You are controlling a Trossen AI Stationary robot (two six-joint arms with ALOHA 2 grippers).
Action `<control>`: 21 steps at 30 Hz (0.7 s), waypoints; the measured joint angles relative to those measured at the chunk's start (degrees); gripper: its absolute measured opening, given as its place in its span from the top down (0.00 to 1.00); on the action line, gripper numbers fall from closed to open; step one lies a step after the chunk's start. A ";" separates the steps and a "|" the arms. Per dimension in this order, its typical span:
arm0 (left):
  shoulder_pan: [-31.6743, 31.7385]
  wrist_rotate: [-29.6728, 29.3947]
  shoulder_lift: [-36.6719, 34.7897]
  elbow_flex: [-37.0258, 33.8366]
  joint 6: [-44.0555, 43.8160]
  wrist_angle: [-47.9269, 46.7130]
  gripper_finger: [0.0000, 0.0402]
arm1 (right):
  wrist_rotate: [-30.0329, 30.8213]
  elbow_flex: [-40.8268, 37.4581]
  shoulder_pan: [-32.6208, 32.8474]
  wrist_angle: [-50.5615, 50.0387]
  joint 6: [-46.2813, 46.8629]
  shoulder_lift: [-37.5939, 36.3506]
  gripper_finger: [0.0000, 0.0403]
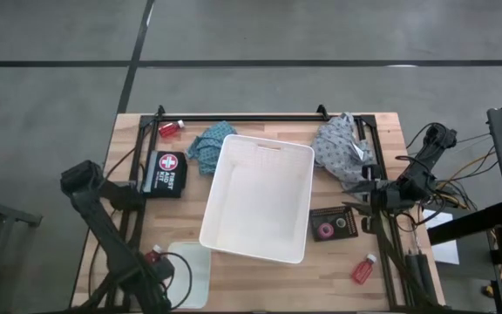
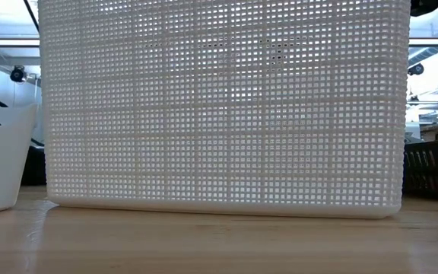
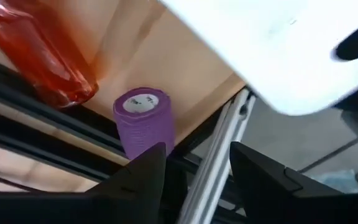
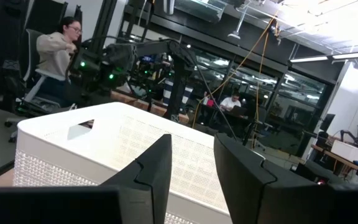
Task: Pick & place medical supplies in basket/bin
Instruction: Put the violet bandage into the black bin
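Note:
My left gripper [image 3: 194, 177] hangs open at the table's near left corner [image 1: 151, 275], pointing steeply down. Just past its fingers a small purple roll [image 3: 143, 118] stands on end on the wood beside a black frame rail. A red bottle [image 3: 39, 56] lies next to the roll, and the small translucent tray [image 1: 190, 272] is beside them. The large white basket [image 1: 260, 196] stands mid-table. A teal cloth [image 1: 207, 144] lies at its far left and a grey cloth [image 1: 342, 148] at its far right. My right gripper [image 4: 191, 171] waits open at the right edge, with nothing between its fingers. My left gripper comes at the purple roll from above, slanting. One finger [image 3: 138, 180] covers the roll's lower end [image 3: 143, 146]. I cannot tell whether that finger touches it. The gap between the fingers is beside the roll, not around it.
A first-aid pouch [image 1: 166, 172] lies left of the basket. A red bottle [image 1: 171, 129] lies at the far left and another [image 1: 364, 269] at the near right. A flat black tray [image 1: 334, 225] holds a pink roll and a dark roll. A person [image 4: 58, 50] sits beyond the table.

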 joint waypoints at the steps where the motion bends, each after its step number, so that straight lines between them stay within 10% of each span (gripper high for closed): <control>1: 0.04 0.95 0.00 -1.21 0.03 1.97 0.55 | 0.02 0.00 0.02 0.00 -0.02 0.00 0.72; 9: 0.25 9.24 -0.02 -9.21 -0.45 18.75 0.54 | 0.02 0.00 0.02 0.00 0.00 0.00 0.70; 21: 0.63 9.02 -0.11 -10.43 -3.12 16.94 0.54 | 0.02 0.00 0.04 0.00 0.00 0.00 0.70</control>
